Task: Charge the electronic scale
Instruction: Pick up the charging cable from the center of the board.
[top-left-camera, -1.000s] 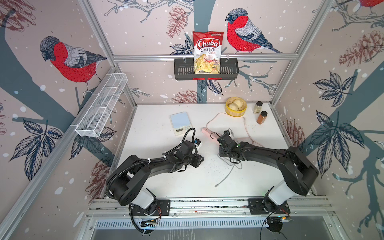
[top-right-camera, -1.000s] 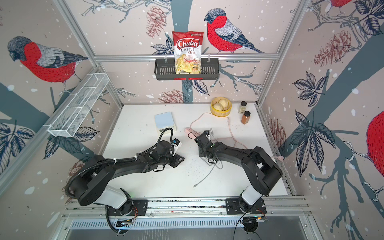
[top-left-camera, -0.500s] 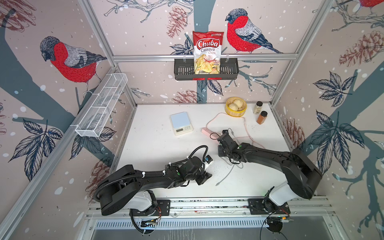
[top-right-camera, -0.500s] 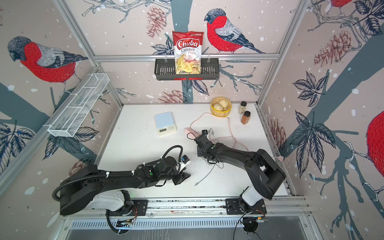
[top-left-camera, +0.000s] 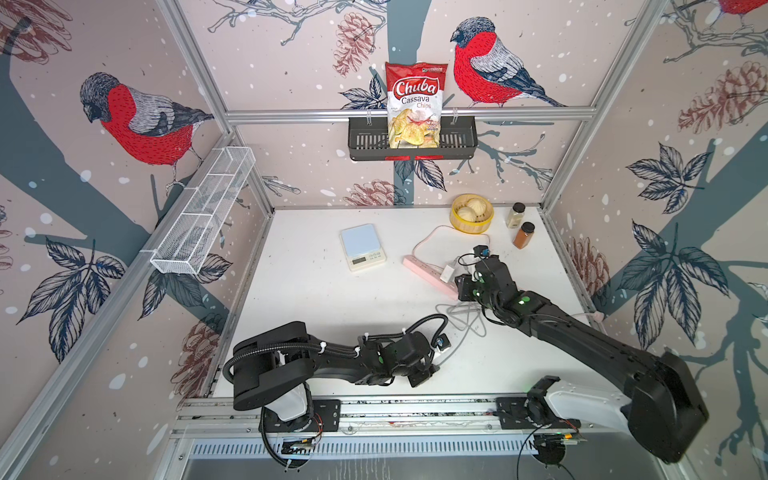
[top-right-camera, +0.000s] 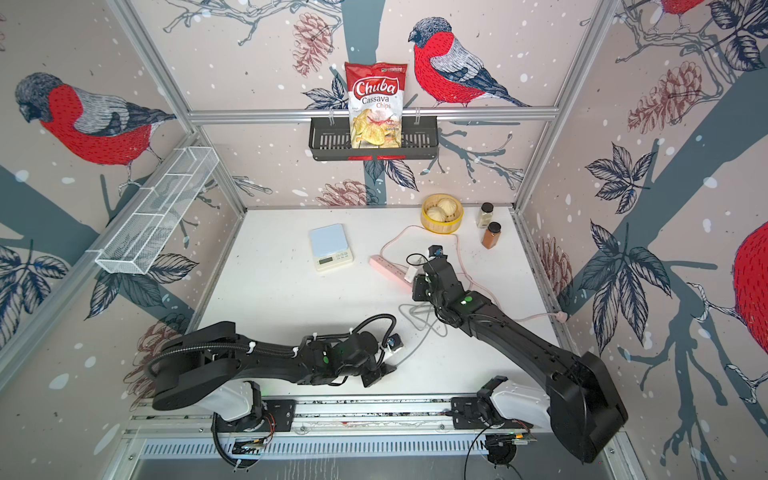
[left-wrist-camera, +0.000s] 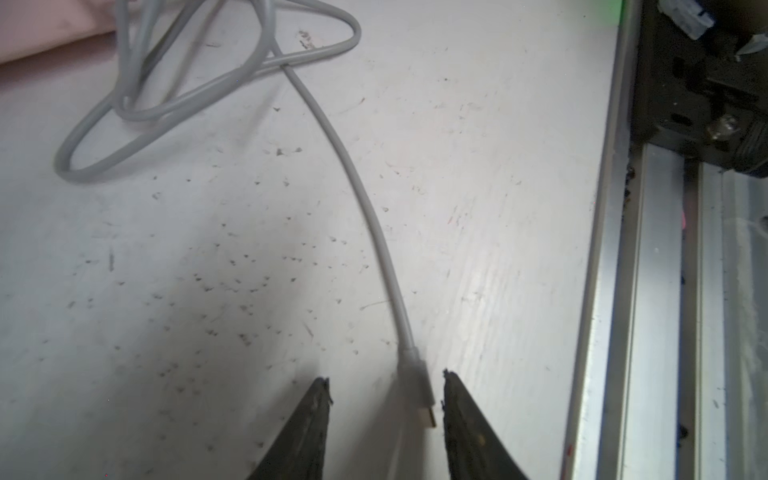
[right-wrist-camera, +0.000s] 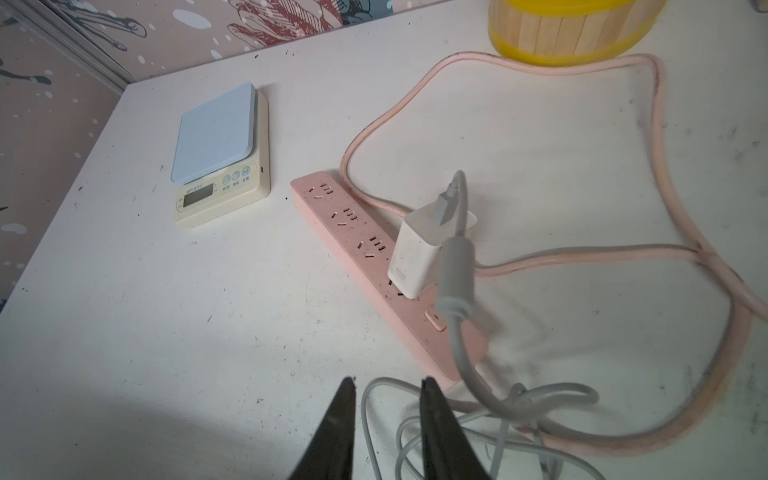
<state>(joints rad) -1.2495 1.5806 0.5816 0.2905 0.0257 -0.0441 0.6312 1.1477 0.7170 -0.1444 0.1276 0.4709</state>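
Left tool (left-wrist-camera: 384, 380) part-open, straddling loose cable plug (left-wrist-camera: 419, 392), lining up grasp for it; right tool (right-wrist-camera: 388, 380) slightly parted, holding nothing.

The left arm (top-left-camera: 332, 361) and right arm (top-left-camera: 582, 336) are held extended and low, with the jaws parted on both.
The left arm is stretched sideways toward the middle, and the left gripper (left-wrist-camera: 384, 382) is seen with a moderate gap between its fingertips. The right arm is reached forward and inward, and the right gripper (right-wrist-camera: 388, 380) is angled downward with a narrower gap.
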